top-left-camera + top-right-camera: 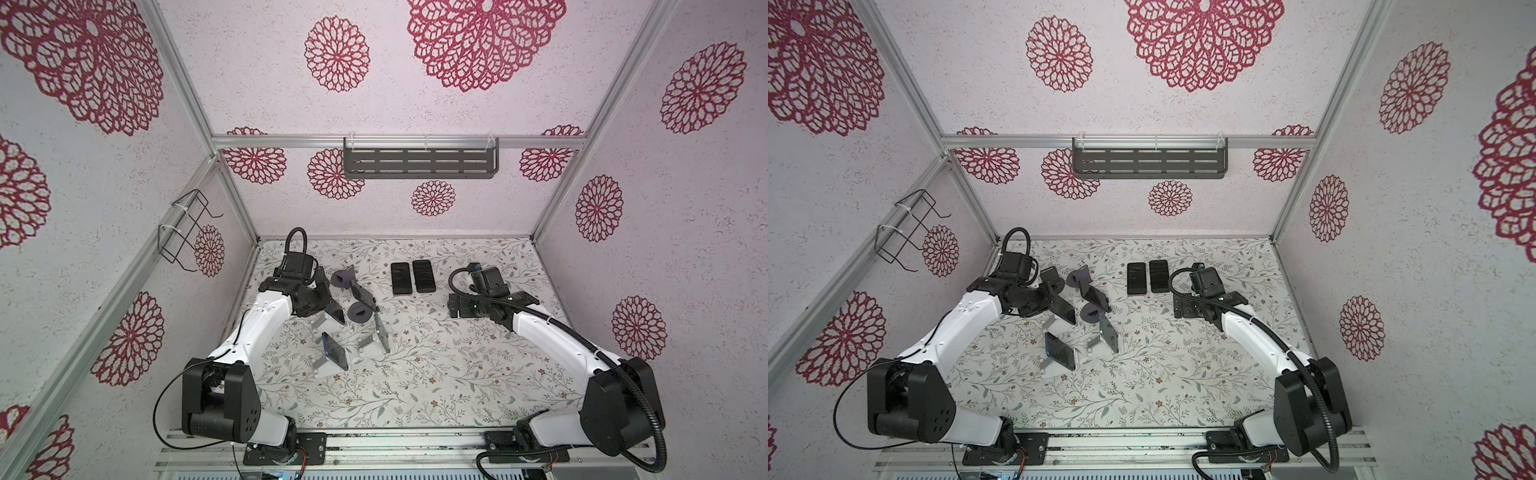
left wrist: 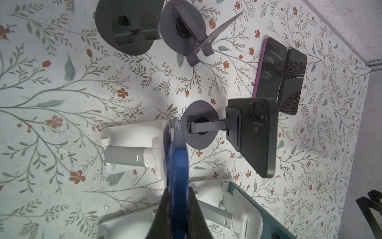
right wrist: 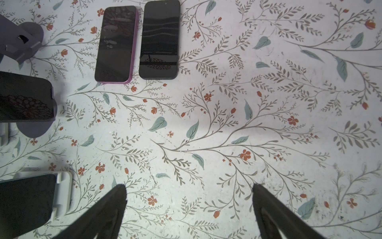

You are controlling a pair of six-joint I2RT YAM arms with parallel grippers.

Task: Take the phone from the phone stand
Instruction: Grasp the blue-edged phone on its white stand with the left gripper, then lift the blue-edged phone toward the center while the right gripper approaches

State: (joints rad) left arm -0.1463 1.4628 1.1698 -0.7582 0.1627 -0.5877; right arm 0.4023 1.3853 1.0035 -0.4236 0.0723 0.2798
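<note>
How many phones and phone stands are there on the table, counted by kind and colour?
Phones lying flat: 2
Phones on stands: 4, one blue phone in the left gripper jaws
White stands: 3
Purple stands: 2
Dark grey stand: 1
Total: 12

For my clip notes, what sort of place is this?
Probably a robot test booth: wallpapered panels in an aluminium frame, two mounted arms, phones and stands laid out.
</note>
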